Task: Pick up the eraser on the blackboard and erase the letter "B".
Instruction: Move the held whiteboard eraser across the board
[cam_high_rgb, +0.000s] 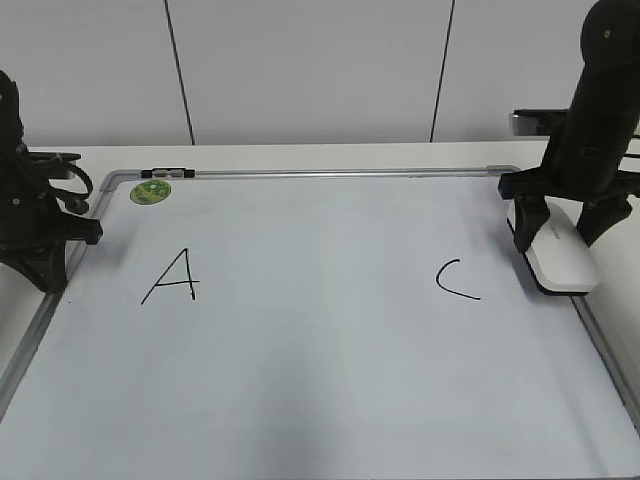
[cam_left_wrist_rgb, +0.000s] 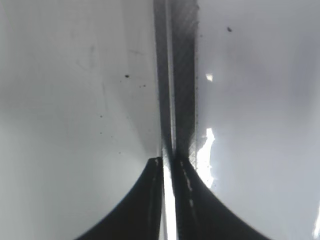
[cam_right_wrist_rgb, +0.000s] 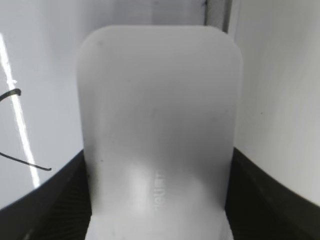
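Note:
The white eraser (cam_high_rgb: 562, 262) is held up over the right edge of the blackboard (cam_high_rgb: 320, 340), a white board with a grey frame. My right gripper (cam_high_rgb: 563, 226) straddles it, its black fingers pressed against both long sides. In the right wrist view the eraser (cam_right_wrist_rgb: 160, 115) fills the space between the jaws (cam_right_wrist_rgb: 157, 200). No letter "B" shows in any view. The board bears a black "A" (cam_high_rgb: 172, 277) on the left and a black "C" (cam_high_rgb: 455, 279) on the right, with plain white between them. My left gripper (cam_high_rgb: 47, 268) is shut and empty over the board's left frame (cam_left_wrist_rgb: 172, 75).
A small round green magnet (cam_high_rgb: 150, 191) sits at the board's far left corner. A clip (cam_high_rgb: 170, 174) sits on the far frame rail. A stroke of the "C" (cam_right_wrist_rgb: 25, 164) lies left of the eraser in the right wrist view.

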